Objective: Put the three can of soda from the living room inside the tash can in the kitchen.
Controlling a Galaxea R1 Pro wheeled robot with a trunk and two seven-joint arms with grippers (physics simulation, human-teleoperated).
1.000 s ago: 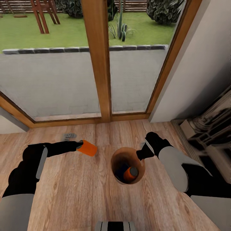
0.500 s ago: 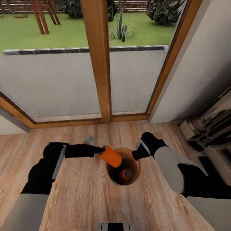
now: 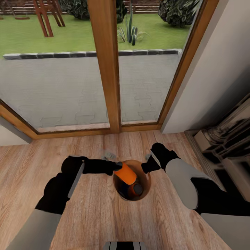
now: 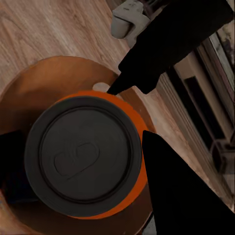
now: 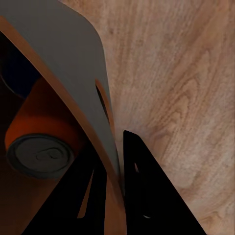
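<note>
The tash can point(image 3: 148, 180), grey outside and brown inside, stands on the wood floor in front of me. My right gripper point(image 3: 148, 166) is shut on its rim, one finger inside the wall point(image 5: 63, 58) and one finger point(image 5: 147, 191) outside. My left gripper point(image 3: 117, 168) is shut on an orange can of soda point(image 3: 126, 174), tilted over the bin's mouth; its dark top point(image 4: 83, 156) faces the left wrist camera. A second orange can point(image 3: 135, 189) lies inside the bin, also seen as the can point(image 5: 44, 132) in the right wrist view. A dark blue can point(image 5: 19, 73) lies beside it, mostly hidden.
Wood-framed glass doors point(image 3: 107, 69) rise just beyond the bin, with a paved terrace and lawn outside. A pale wall point(image 3: 215, 76) and a stone fireplace point(image 3: 225, 146) close off the right side. Wood floor point(image 3: 93, 215) spreads to the left and toward me.
My left arm has swung right, carrying the orange can from beside the bin to over its opening. The right gripper has kept its hold on the rim, and the bin has shifted slightly left.
</note>
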